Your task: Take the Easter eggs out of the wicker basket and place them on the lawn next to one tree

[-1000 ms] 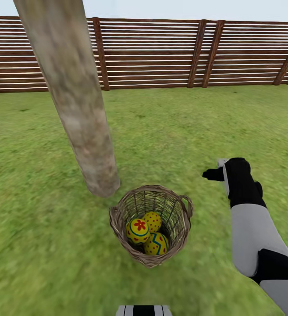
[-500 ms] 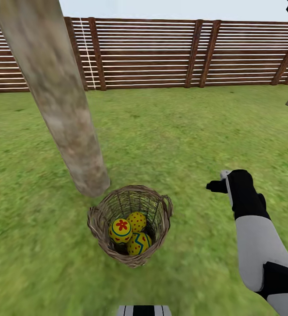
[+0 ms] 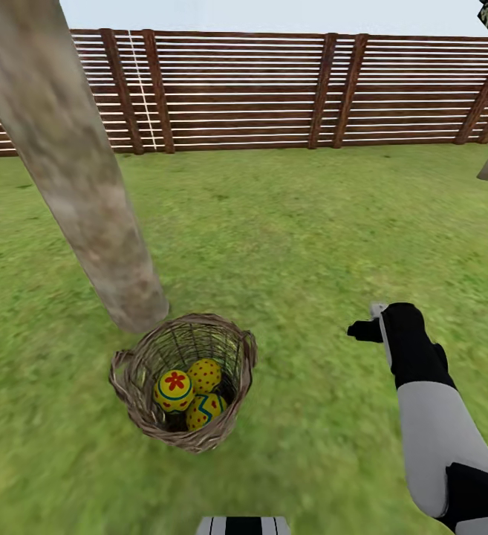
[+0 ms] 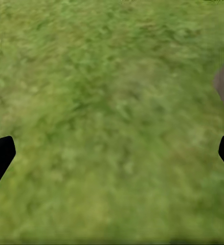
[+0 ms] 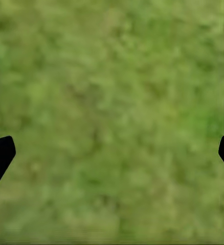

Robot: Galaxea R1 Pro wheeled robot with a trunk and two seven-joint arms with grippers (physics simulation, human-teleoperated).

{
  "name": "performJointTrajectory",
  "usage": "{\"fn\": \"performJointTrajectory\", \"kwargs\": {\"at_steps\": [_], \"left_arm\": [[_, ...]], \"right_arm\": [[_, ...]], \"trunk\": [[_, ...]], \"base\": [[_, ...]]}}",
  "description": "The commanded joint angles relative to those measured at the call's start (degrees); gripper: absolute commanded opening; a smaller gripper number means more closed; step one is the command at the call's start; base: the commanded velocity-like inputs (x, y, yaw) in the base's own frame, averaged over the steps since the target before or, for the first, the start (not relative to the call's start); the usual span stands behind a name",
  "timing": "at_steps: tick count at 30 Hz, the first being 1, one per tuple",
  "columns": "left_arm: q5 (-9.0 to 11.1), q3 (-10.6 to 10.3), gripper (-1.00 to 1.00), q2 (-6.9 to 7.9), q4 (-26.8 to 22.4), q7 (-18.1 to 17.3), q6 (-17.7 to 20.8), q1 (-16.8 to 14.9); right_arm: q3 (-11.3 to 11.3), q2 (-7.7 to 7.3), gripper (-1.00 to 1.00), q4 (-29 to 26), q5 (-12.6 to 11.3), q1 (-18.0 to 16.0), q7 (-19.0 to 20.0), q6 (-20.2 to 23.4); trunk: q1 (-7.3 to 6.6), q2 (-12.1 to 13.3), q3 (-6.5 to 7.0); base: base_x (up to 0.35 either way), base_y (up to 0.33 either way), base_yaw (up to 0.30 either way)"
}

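A: Where are the eggs (image 3: 188, 390)?
B: In the basket (image 3: 136, 405) beside the tree (image 3: 88, 215), to the left of the right end effector (image 3: 362, 329).
A: Its state?
B: Spread wide over grass (image 5: 112, 102), holding nothing.

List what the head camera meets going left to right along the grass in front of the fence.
Tree trunk → wicker basket holding the three eggs → open lawn → right gripper at the end of the right arm.
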Motion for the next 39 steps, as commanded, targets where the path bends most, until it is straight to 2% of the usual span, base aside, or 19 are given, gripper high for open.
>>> {"fn": "performJointTrajectory", "kwargs": {"at_steps": [1,2,3,5,8,9,12,16,21,24,27,28,33,37,39], "left_arm": [[-0.2,0.1,1.00,0.40,-0.1,-0.4,0.3,-0.1],[-0.2,0.1,1.00,0.91,-0.1,-0.4,0.3,0.0],[-0.2,0.1,1.00,2.09,-0.1,-0.6,0.4,0.0],[-0.2,0.1,1.00,3.18,-0.1,-1.4,0.5,0.0],[-0.2,0.0,1.00,5.38,-0.1,-4.6,0.7,0.1],[-0.2,0.0,1.00,8.05,-0.1,-7.7,1.5,0.2],[-0.2,0.0,1.00,9.14,-0.1,-8.8,2.8,0.2],[-0.3,0.0,1.00,10.09,-0.1,-9.4,2.8,0.3],[-0.2,0.0,1.00,10.42,-0.1,-9.8,2.8,0.3],[-0.2,-0.1,1.00,10.49,-0.1,-11.9,2.8,0.4],[-0.3,0.0,1.00,10.80,-0.1,-16.0,2.8,0.4],[-0.3,0.0,1.00,11.33,-0.1,-17.5,2.8,0.4],[-0.5,0.0,1.00,12.27,-0.1,-19.4,2.8,0.7],[-0.5,-0.1,1.00,12.43,-0.1,-20.1,2.8,0.9],[-0.5,-0.1,1.00,12.45,-0.1,-20.2,2.8,0.9]], "right_arm": [[-0.1,0.01,1.00,-0.1,0.6,0.2,0.6,0.2],[-0.1,0.02,1.00,-0.1,0.6,0.5,0.6,0.2],[-0.1,0.03,1.00,-0.1,0.6,1.2,0.6,0.2],[-0.1,0.03,1.00,-0.1,0.6,2.0,0.6,0.2],[0.0,0.04,1.00,-0.1,0.6,3.1,0.6,0.2],[0.0,0.04,1.00,-0.1,0.5,4.2,0.7,0.2],[0.0,0.09,1.00,0.0,0.4,4.8,0.8,0.2],[0.1,0.15,1.00,-0.1,0.4,6.8,1.9,0.2],[0.3,0.20,1.00,-0.1,0.5,7.6,2.8,0.2],[0.3,0.22,1.00,-0.1,0.5,7.7,3.0,0.2],[0.3,0.22,1.00,-0.1,0.5,7.8,3.0,0.2],[0.2,0.22,1.00,-0.1,0.5,7.8,3.1,0.2],[0.1,0.25,1.00,-0.9,0.5,7.8,3.1,0.2],[0.0,0.39,1.00,-7.1,-0.4,8.1,3.5,0.2],[0.0,0.36,1.00,-13.2,-2.0,8.9,4.5,0.2]], "trunk": [[-0.01,0.0,-0.05],[-0.01,0.0,-0.05],[-0.01,0.0,-0.05],[-0.01,0.0,-0.05],[-0.01,0.0,-0.05],[-0.01,0.0,-0.05],[-0.01,0.0,-0.05],[-0.01,0.0,-0.05],[-0.01,0.0,-0.05],[-0.01,0.0,-0.05],[-0.01,0.0,-0.05],[-0.01,0.0,-0.05],[-0.01,0.0,-0.05],[-0.01,0.0,-0.05],[-0.01,0.0,-0.05]], "base": [[0.000,-0.251,0.000],[0.000,-0.225,0.000],[0.000,-0.169,0.000],[0.000,-0.126,0.000],[0.000,-0.058,0.000],[0.000,-0.015,0.000],[-0.002,-0.011,0.000],[-0.043,-0.055,0.000],[-0.067,-0.098,0.000],[-0.031,-0.109,0.000],[-0.013,-0.112,0.000],[-0.006,-0.113,0.000],[-0.003,-0.118,0.000],[-0.001,-0.150,0.000],[0.000,-0.145,0.000]]}}
